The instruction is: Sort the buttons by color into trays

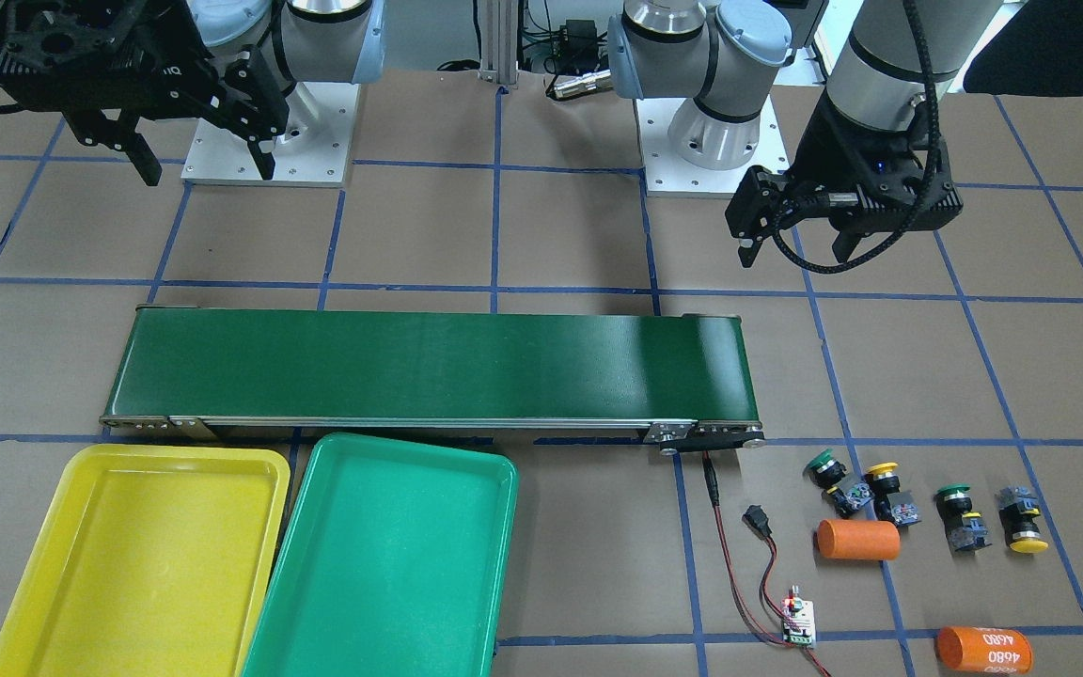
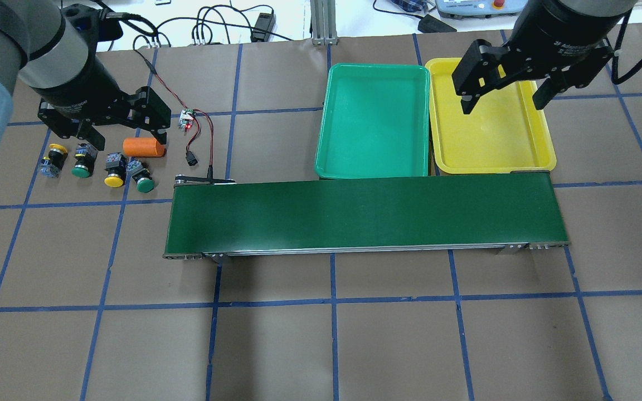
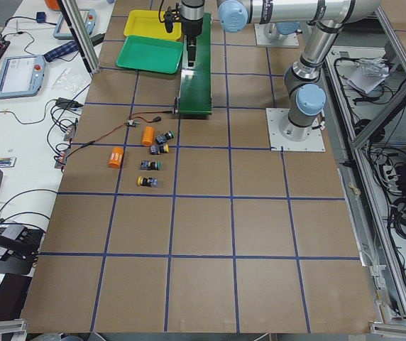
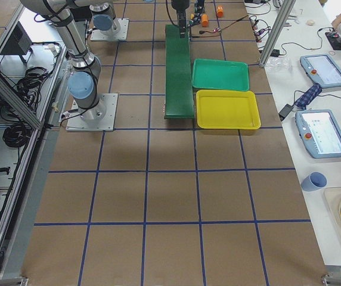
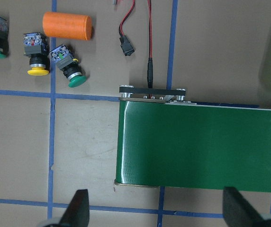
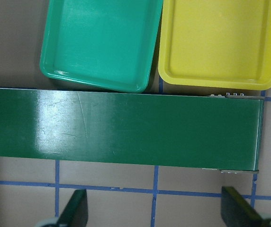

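Four buttons lie in a row at the table's left end: a yellow-capped one [image 2: 53, 159], a green-capped one [image 2: 82, 165], a second yellow one [image 2: 113, 172] and a second green one [image 2: 141, 177]. My left gripper [image 2: 123, 131] hangs open and empty above the belt's end near them; three of the buttons, one of them yellow [image 5: 37, 56], show in its wrist view. My right gripper [image 2: 504, 100] is open and empty above the belt near the yellow tray [image 2: 494, 133]. The green tray [image 2: 374, 120] lies beside it. Both trays are empty.
A long dark-green conveyor belt [image 2: 365, 214] runs alongside the trays. An orange cylinder [image 2: 144, 147] lies next to the buttons and a second one [image 1: 983, 649] lies farther out. A small circuit board [image 2: 187, 118] with red and black wires lies near the belt's end.
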### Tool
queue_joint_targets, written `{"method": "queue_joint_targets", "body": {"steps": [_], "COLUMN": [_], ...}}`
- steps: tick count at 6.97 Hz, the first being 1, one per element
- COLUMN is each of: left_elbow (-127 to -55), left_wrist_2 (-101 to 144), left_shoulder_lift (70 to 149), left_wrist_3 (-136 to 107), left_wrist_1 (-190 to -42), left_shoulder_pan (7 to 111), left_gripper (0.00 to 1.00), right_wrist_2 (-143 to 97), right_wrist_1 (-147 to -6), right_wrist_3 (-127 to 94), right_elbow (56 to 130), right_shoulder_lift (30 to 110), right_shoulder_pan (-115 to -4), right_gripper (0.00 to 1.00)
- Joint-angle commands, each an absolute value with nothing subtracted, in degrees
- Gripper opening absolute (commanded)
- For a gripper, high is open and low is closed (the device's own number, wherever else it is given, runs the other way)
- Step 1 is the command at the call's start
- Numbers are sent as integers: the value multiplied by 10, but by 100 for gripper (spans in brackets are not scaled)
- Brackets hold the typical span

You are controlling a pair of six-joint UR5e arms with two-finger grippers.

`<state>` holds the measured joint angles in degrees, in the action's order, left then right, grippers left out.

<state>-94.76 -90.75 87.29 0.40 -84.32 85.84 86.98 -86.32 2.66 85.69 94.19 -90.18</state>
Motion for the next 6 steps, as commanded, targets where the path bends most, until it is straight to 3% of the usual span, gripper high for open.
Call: {"method": "queue_joint_targets", "body": {"steps": [1, 6], "left_elbow": [-948, -949], "left_wrist_2": [-908, -914], "left_shoulder_lift": [875, 878], "left_wrist_3": [6, 6], "left_wrist_1": [-844, -838], "left_shoulder_pan": [858, 853], "left_gripper": [100, 100], "right_wrist_2": [873, 872], "right_wrist_1": [-874, -877], "right_wrist_3": [26, 25], "right_elbow": [860, 867], "right_shoulder_lift": [942, 943], "right_shoulder_pan": [-902, -902], "right_gripper": [100, 100]}}
